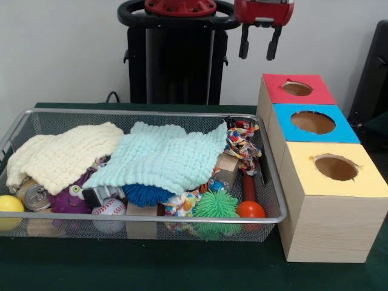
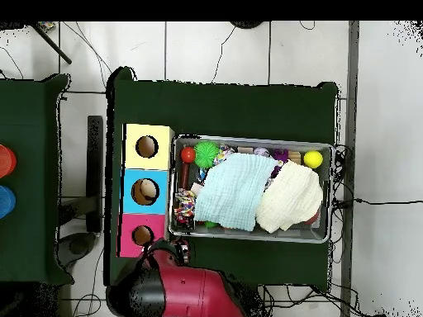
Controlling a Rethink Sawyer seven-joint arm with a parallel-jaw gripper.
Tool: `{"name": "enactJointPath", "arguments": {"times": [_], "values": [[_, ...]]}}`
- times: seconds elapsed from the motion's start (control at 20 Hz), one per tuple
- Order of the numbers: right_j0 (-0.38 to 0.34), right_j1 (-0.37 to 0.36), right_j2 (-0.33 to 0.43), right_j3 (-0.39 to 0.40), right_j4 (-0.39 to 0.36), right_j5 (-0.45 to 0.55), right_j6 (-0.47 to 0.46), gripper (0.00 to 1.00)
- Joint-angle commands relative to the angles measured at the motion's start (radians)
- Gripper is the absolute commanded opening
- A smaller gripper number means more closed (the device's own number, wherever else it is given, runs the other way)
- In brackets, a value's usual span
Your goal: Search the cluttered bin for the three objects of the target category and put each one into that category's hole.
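Gripper (image 1: 259,48) up high at the top of the front view, above the far end of the boxes, fingers spread apart, holding nothing, well clear of the bin. Wire mesh bin (image 1: 145,221) on the green table (image 1: 182,270), packed with clutter. Two knitted cloths on top: cream cloth (image 1: 63,157) to the left in the front view, pale blue cloth (image 1: 163,157) in the middle, hiding much of what lies under. Along the near side: yellow ball (image 1: 9,204) at the left corner, drink can (image 1: 33,196) just beside it, purple toy (image 1: 68,199), baseball (image 1: 109,209), blue spiky ball (image 1: 145,194) poking out under the blue cloth, green spiky ball (image 1: 216,204), orange ball (image 1: 250,210) at the right corner. Braided rope toy (image 1: 244,145) at the right end, wooden block (image 1: 227,168) near it. Three wooden boxes touch the bin's right side in a row, each with a round hole: yellow box (image 1: 336,170) nearest, blue box (image 1: 312,123) in between, red box (image 1: 297,89) farthest. Which category is the target: cannot tell
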Motion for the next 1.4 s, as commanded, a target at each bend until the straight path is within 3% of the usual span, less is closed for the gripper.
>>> {"name": "enactJointPath", "arguments": {"times": [0.05,0.3,0.55,0.9,1.4], "values": [[0.005,0.022,-0.015,-0.098,0.063,0.013,0.25,1.0],[0.005,0.009,-0.04,-0.124,0.06,0.031,0.23,1.0],[-0.05,0.004,-0.012,-0.191,0.017,0.08,0.125,1.0],[-0.096,0.01,-0.011,-0.263,-0.023,0.158,0.053,1.0],[-0.178,0.021,-0.004,-0.29,-0.018,0.193,0.06,1.0]]}}
